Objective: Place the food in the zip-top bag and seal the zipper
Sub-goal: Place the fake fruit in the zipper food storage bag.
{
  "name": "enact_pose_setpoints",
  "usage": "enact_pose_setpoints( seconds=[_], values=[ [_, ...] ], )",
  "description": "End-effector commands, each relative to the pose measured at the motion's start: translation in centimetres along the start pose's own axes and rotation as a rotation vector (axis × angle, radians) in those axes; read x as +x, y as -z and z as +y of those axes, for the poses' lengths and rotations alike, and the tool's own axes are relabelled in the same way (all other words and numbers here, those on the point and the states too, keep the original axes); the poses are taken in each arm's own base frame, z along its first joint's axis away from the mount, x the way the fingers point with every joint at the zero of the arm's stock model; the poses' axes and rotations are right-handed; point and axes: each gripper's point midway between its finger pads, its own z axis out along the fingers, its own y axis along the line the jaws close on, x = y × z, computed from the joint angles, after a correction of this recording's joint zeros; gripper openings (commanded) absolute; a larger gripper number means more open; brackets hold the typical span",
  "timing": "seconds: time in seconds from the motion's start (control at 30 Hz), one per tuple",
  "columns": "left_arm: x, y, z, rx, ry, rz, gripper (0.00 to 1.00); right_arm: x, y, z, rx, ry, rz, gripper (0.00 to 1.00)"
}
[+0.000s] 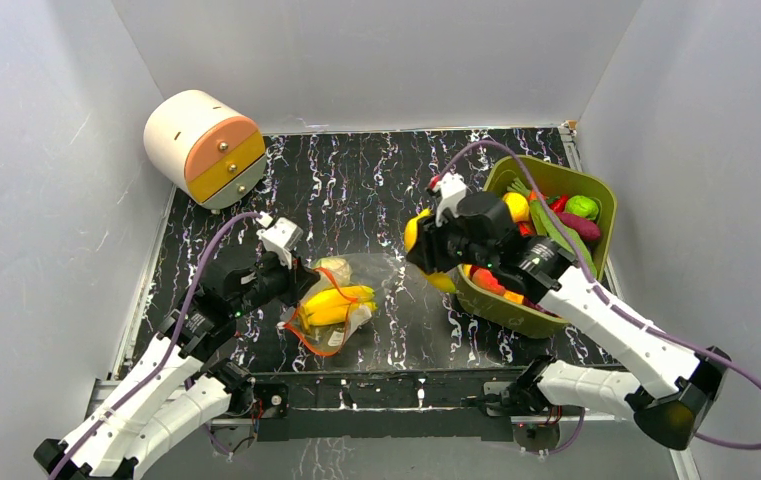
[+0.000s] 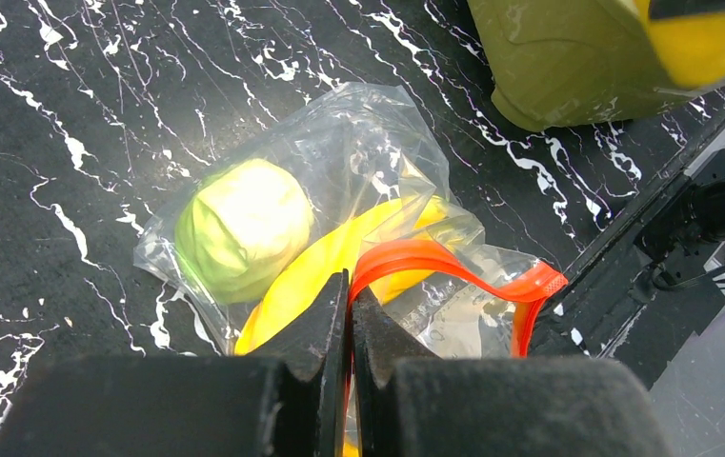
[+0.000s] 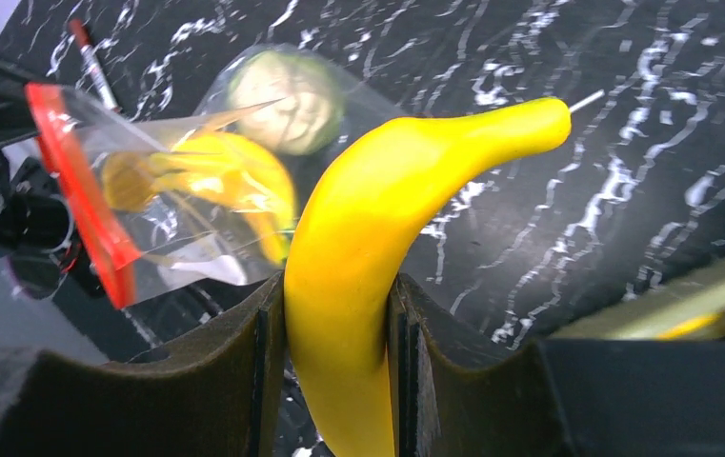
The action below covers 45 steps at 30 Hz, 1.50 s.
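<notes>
Zip-top bag (image 2: 368, 143): left claw (image 2: 349, 307) clamps its zipper (image 2: 434, 259); right claw (image 3: 339, 319) clamps banana (image 3: 387, 190) near tub (image 1: 511, 312).

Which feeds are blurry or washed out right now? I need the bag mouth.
Left wrist: glare bleaches the green food inside the zip-top bag, zipper sharp. Right wrist: banana crisp, the bag behind it soft. Top external: even light, bag film hard to see.
</notes>
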Motion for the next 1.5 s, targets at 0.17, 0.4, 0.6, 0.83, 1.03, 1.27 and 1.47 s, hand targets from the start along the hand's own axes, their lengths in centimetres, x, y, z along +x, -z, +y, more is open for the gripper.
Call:
enact_pose_setpoints(
  seconds=[0.17,0.4,0.6,0.83,1.03,1.27,1.47],
  values=[
    [-0.8,0.9,-0.4,-0.009,0.094,-0.04,0.0,0.9,1.0,10.3,-0.296,0.015,0.026,0.28],
    [-2.4,0.6,-0.4,-0.038,0.17,-0.049,0.0,4.1,4.8,15.3,-0.595,0.018,0.06,0.28],
    [-4.3,0.3,-0.2,-0.068,0.22,-0.077,0.0,3.9,7.5,17.6,-0.79,0.003,-0.013,0.28],
    [-5.4,0.4,-0.3,-0.086,0.29,-0.092,0.0,2.4,7.3,19.2,-0.863,-0.032,-0.073,0.29],
    [-5.6,0.1,-0.5,-0.083,0.356,-0.099,0.0,3.7,4.5,20.5,-0.859,-0.058,0.032,0.28],
    [-5.1,-0.1,-0.7,-0.074,0.398,-0.093,0.0,3.9,2.9,21.5,-0.873,-0.139,0.04,0.29],
    [-5.2,0.0,-1.1,-0.052,0.405,-0.093,0.0,4.0,-0.5,20.3,-0.691,-0.324,0.095,0.31]
  ],
)
